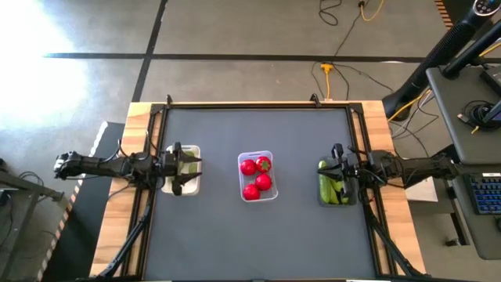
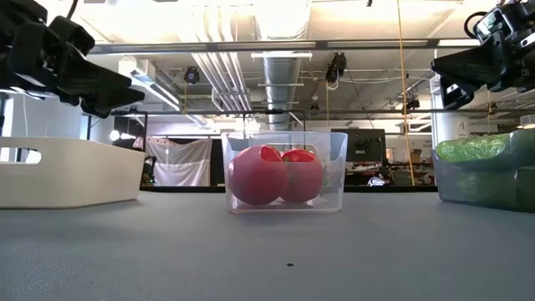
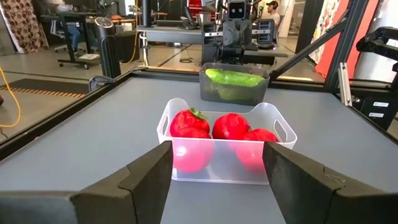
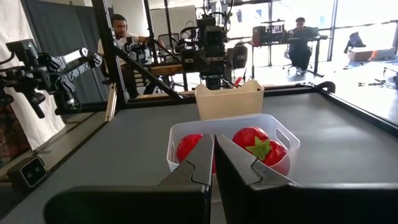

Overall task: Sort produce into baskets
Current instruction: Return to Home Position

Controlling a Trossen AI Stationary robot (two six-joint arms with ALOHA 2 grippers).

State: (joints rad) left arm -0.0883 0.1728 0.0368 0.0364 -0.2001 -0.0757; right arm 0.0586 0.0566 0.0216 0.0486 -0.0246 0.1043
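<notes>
Cucumbers (image 1: 329, 189) lie lengthwise in grey basket (image 2: 485, 184) (under right pincer (image 4: 214, 138), pressed together); left pincer (image 3: 217, 149) spread.

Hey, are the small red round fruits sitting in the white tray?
No, the small red round fruits all lie in the clear plastic tray.
</notes>
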